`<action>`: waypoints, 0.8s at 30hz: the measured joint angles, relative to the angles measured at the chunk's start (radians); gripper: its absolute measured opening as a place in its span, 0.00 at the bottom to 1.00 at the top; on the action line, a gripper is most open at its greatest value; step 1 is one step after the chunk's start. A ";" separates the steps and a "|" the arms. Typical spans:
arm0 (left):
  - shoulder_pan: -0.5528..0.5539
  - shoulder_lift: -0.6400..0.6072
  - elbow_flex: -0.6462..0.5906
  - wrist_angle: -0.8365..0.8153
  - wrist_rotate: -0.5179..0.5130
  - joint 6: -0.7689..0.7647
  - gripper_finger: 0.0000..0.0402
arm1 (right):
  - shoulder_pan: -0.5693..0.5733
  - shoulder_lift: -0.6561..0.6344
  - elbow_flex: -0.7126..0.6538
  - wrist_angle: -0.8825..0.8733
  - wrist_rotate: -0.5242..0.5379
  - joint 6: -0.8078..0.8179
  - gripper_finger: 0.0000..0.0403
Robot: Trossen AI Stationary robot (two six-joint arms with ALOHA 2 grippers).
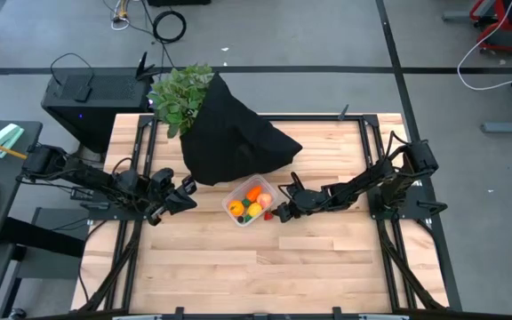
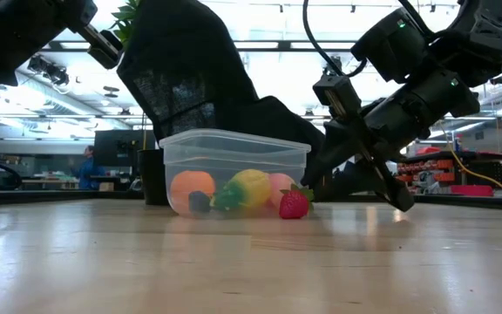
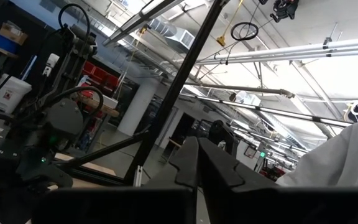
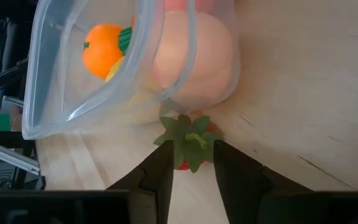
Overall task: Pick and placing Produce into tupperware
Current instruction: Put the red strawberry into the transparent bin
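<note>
The clear tupperware [image 1: 251,202] stands on the table in front of the black cloth heap. It holds an orange ball [image 4: 102,49], a yellow piece [image 2: 249,187], a pink-red fruit [image 4: 194,65] and a dark berry [image 2: 200,202]. A red strawberry with a green top [image 4: 190,147] lies on the table against the container's right wall. My right gripper [image 4: 191,167] is closing on it. My left gripper [image 1: 186,190] waits, shut, left of the container and above the table. My right gripper is closing on the strawberry's red body [image 4: 184,165] with its two fingers, just under the green leaf top. The fingers come slanting down from the table's right side. The strawberry [image 2: 293,204] rests on the table, beside the tupperware's wall.
A black cloth heap [image 1: 231,135] with a leafy green plant [image 1: 180,96] behind it fills the far middle of the table. Bare wood lies on the near half [image 1: 265,267]. Metal frame rails run along both table sides.
</note>
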 joint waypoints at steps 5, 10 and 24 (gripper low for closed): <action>0.000 0.000 0.000 0.000 0.000 0.000 0.05 | 0.000 0.000 0.000 0.000 0.006 0.000 0.25; 0.000 0.000 0.000 0.000 0.000 0.000 0.03 | 0.000 0.000 0.000 0.000 0.023 0.011 0.22; 0.000 0.000 0.000 0.000 0.000 0.000 0.05 | 0.000 0.000 0.000 -0.001 0.022 0.016 0.05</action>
